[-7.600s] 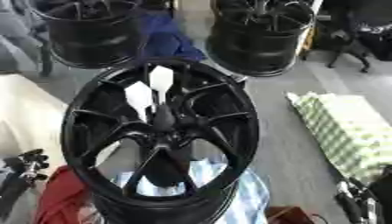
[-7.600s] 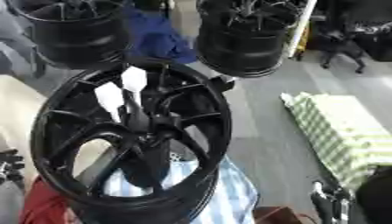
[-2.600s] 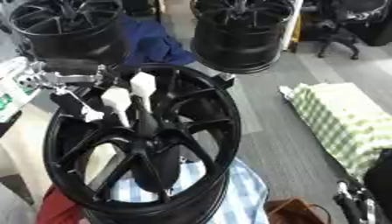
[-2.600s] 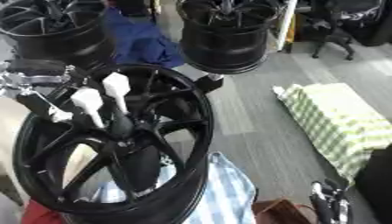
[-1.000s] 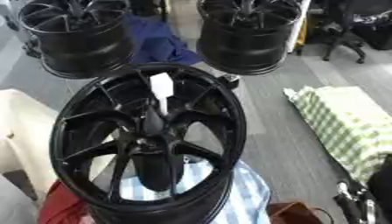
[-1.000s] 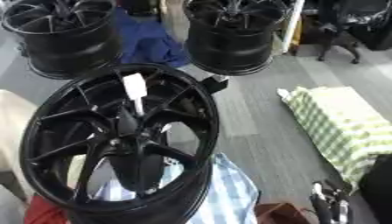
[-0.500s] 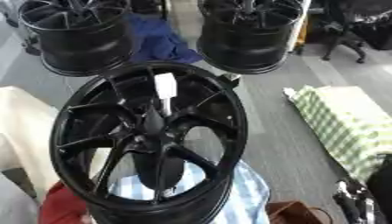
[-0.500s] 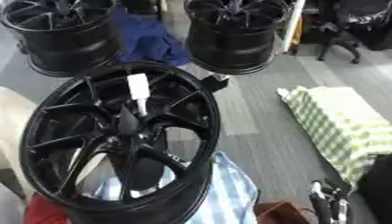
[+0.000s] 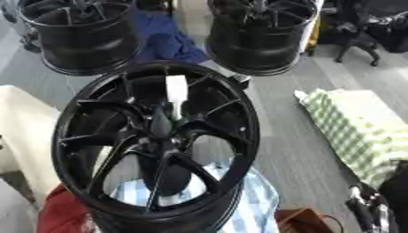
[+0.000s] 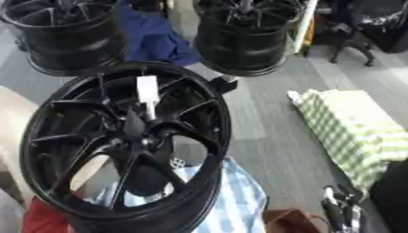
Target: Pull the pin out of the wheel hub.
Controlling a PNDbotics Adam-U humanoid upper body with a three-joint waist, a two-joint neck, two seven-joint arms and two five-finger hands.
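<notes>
Pin [image 9: 175,92] base hidden inside the wheel hub [image 9: 159,132]; right hand [image 9: 365,210] cut off at the corner.

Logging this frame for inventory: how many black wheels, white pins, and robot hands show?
Black wheels: 3, the near wheel hub plus two behind
White pin: 1
Robot hands: 1, the right hand at lower right
Total: 5

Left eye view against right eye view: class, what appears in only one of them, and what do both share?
Both views show a strip of pale surface at the lower left. Only the right eye view shows a small white patterned thing through the wheel's spokes. Both share the black wheel hub, one white pin standing in its centre, two more wheels behind, and the right hand at lower right.
</notes>
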